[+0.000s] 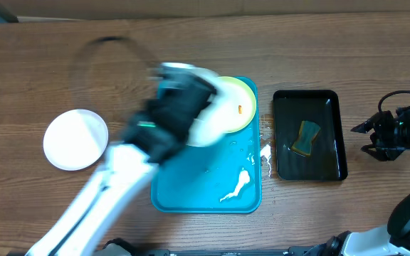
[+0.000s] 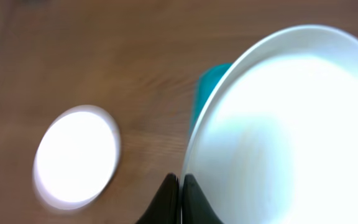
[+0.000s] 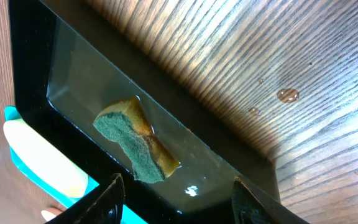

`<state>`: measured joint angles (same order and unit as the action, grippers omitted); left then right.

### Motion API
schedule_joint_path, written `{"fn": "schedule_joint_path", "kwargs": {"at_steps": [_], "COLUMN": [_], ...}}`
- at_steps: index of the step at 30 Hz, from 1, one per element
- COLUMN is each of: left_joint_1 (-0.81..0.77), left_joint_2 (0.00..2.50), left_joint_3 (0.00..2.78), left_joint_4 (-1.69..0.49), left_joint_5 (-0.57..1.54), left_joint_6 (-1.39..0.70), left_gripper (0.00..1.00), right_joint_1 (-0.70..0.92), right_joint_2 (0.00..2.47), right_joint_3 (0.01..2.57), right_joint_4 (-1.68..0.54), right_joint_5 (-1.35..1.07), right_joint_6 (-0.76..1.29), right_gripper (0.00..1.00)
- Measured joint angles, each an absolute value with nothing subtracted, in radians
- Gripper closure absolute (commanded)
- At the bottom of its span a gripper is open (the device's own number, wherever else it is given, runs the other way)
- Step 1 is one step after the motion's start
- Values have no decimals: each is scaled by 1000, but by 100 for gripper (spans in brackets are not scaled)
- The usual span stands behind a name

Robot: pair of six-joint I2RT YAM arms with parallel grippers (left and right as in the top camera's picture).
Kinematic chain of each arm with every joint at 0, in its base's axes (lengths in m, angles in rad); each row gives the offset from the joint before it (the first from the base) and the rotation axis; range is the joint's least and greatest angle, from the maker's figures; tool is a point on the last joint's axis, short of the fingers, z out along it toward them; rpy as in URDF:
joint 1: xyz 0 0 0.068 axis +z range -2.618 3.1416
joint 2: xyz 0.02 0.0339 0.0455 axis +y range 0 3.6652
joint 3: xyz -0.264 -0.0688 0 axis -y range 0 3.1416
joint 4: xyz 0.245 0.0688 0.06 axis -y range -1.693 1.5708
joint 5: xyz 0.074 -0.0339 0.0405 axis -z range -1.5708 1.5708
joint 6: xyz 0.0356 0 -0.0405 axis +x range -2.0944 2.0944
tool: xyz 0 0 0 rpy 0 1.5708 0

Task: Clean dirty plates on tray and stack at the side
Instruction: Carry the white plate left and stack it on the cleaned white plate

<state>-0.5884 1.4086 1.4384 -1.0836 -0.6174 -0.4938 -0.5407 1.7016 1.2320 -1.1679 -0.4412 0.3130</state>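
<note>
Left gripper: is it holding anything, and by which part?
The left gripper holds a white plate, pinched at its rim.

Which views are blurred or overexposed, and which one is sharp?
Overhead: motion blur smears the left arm; the black tray is sharp. Left wrist: the held plate is overexposed, the other plate soft. Right wrist: sharp sponge, glare on the table.
</note>
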Motion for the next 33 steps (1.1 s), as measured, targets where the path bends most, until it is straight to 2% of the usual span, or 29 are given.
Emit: {"fn": "schedule_joint_path", "kwargs": {"at_steps": [6, 11, 15, 21, 22, 23, 24, 25, 26, 29, 33], "left_joint_1": [-158, 176, 358, 516, 540, 548, 556, 558, 558, 558, 558], "left_joint_2": [1345, 1345, 1345, 1382, 1403, 1417, 1433, 1448, 1461, 1478, 1478], "left_joint_3": [1440, 1388, 1304, 1171, 1147, 1137, 1129, 1124, 1122, 1119, 1144], "left_joint_4": [-1281, -1249, -1114, -974, -951, -941, -926, -918, -912, -904, -930], "left_joint_5": [-504, -468, -440, -414, -398, -384, -358, -332, -307, -230, -144], "left_joint_6": [-583, -588, -552, -518, -505, -493, -479, -466, -458, -431, -403], "left_gripper": [96, 96, 96, 96, 91, 73, 59, 50, 46, 41, 45], "right_joint_1": [-541, -541, -541, -541, -541, -541, -541, -541, -541, -541, -541], "right_joint_2": [1702, 1702, 1702, 1702, 1702, 1702, 1702, 1702, 1702, 1702, 1702], "right_joint_3": [1232, 1232, 1232, 1232, 1232, 1232, 1232, 1232, 1232, 1232, 1232], "right_joint_4": [-1167, -1166, -1163, -1163, -1163, -1163, -1163, -1163, -1163, -1164, -1164], "right_joint_5": [-442, -441, -441, -441, -441, -441, -441, -441, -441, -442, -441], "right_joint_6": [313, 310, 310, 310, 309, 309, 310, 309, 310, 310, 309], "right_gripper": [43, 42, 42, 42, 42, 42, 42, 42, 42, 42, 43]}}
